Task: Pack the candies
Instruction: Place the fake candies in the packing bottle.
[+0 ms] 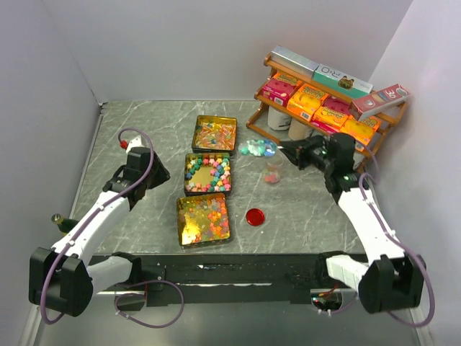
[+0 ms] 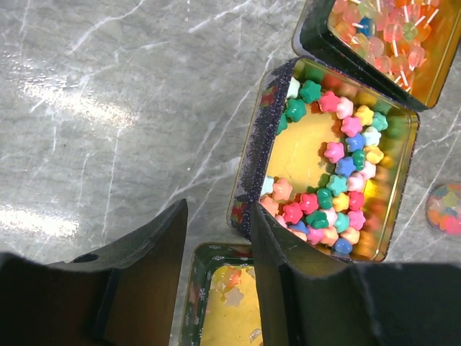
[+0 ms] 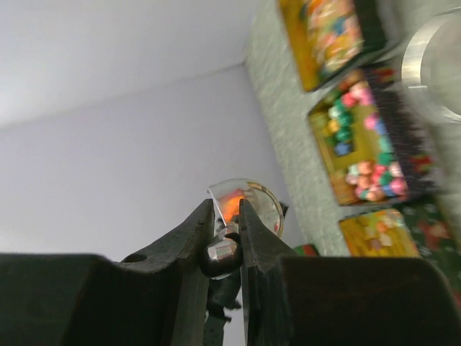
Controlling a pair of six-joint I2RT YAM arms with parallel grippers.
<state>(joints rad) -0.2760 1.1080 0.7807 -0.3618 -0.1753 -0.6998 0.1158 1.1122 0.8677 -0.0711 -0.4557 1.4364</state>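
Three open gold tins hold the candies: the far tin (image 1: 215,134), the middle tin (image 1: 208,174) with star sweets (image 2: 338,173) round its edge, and the near tin (image 1: 204,219). A small clear jar (image 1: 273,171) with a few candies stands right of the middle tin and also shows in the left wrist view (image 2: 443,209). My right gripper (image 1: 292,153) is shut on the handle of a clear scoop (image 3: 248,202), whose bowl (image 1: 258,148) hangs above the table behind the jar. My left gripper (image 1: 160,173) is open and empty (image 2: 220,209), over the bare table left of the middle tin.
A red round lid (image 1: 254,216) lies on the table right of the near tin. A wooden shelf (image 1: 256,94) at the back right carries orange and pink boxes (image 1: 310,101), with white containers (image 1: 277,119) under it. Grey walls close in both sides.
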